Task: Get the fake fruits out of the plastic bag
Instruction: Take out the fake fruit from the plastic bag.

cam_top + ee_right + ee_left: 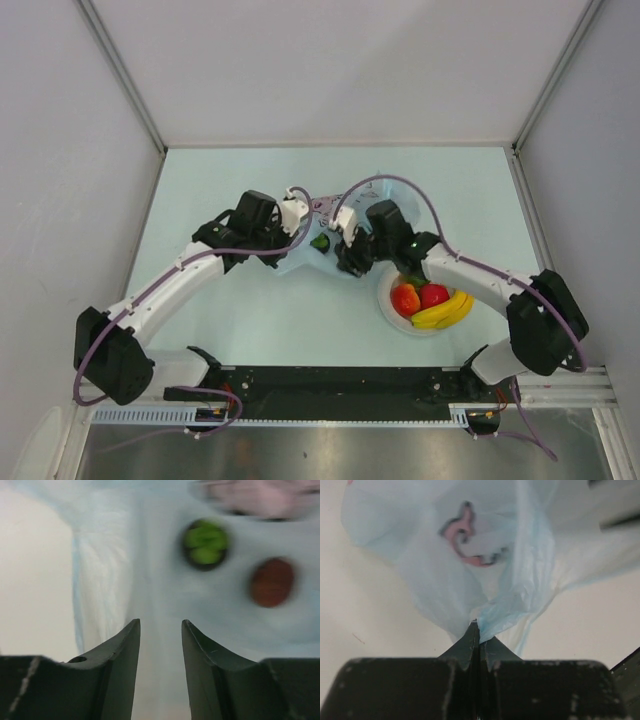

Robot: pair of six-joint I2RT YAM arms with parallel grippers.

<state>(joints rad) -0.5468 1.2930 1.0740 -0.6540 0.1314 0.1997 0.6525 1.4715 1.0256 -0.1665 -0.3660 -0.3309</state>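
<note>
The light-blue plastic bag (312, 252) lies mid-table between both arms. My left gripper (311, 209) is shut on a gathered fold of the bag (510, 605), whose pink and dark print (465, 537) shows beyond the tips (477, 626). My right gripper (348, 262) is open and empty over the bag (150, 555). Ahead of its fingers (160, 625), a green fruit (205, 542) and a dark red-brown fruit (271, 581) sit in the bag. The green fruit (321, 241) also shows from above. Two red fruits (419, 297) and the yellow banana (446, 312) lie on the white plate (388, 312).
The plate stands just right of the bag, under my right forearm (470, 275). Grey walls (60, 150) enclose the table on three sides. A black rail (330, 385) runs along the near edge.
</note>
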